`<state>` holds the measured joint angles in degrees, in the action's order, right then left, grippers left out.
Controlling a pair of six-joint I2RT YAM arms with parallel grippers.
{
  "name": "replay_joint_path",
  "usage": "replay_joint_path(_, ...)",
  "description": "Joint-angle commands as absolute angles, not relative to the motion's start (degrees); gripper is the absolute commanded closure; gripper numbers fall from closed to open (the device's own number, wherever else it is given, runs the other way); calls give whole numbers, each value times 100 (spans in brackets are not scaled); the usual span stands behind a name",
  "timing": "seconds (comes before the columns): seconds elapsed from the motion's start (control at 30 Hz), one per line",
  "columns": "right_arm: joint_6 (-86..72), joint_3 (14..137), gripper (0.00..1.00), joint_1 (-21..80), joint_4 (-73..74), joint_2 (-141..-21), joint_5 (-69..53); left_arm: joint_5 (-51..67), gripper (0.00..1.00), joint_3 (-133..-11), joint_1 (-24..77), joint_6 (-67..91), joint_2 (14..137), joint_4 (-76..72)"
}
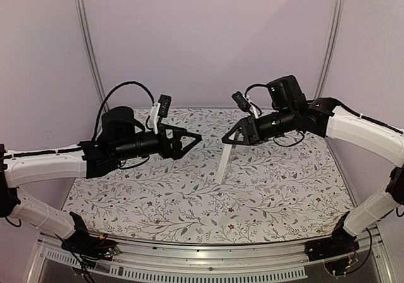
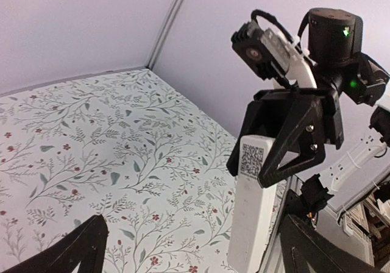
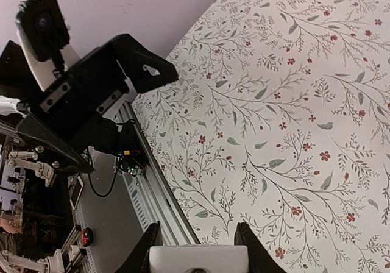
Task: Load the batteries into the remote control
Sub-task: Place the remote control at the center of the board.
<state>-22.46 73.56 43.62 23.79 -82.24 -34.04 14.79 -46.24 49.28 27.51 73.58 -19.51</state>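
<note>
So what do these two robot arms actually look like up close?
The left arm and right arm wear white shells over black joints and motor housings. Each ends in black, triangular open-frame fingers. A small black camera sits on a white bracket at each wrist, and thin black cables loop above. Green lights glow on the right arm's wrist motor.

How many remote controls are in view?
1. The remote control hangs by its top end from the right gripper, above the table; the left gripper, jaws open, faces it. Others may be hidden.
</note>
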Motion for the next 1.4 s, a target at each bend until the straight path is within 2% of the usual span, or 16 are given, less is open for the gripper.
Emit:
replay_joint_path(0.0, -1964, 7831, 100, 4421, 4028, -8863, -2689, -59, 0, -4475, 4679, 2729, 7069, -568)
replay_joint_path(0.47, -1168, 9939, 99, 5212, 6354, -11536, -671, -583, 1, -4116, 4551, 2966, 6777, -273)
replay_joint_path(0.77, -932, 11151, 93, 5470, 7085, -12955, -159, -875, 1, -3929, 4424, 3163, 6473, -18)
replay_joint_path(1.0, -999, 11538, 84, 5482, 7117, -13591, -26, -881, 1, -3792, 4369, 3139, 6355, -18)
replay_joint_path(1.37, -1106, 11509, 69, 5490, 6908, -13764, 184, -813, 0, -3649, 4353, 3192, 6355, -122)
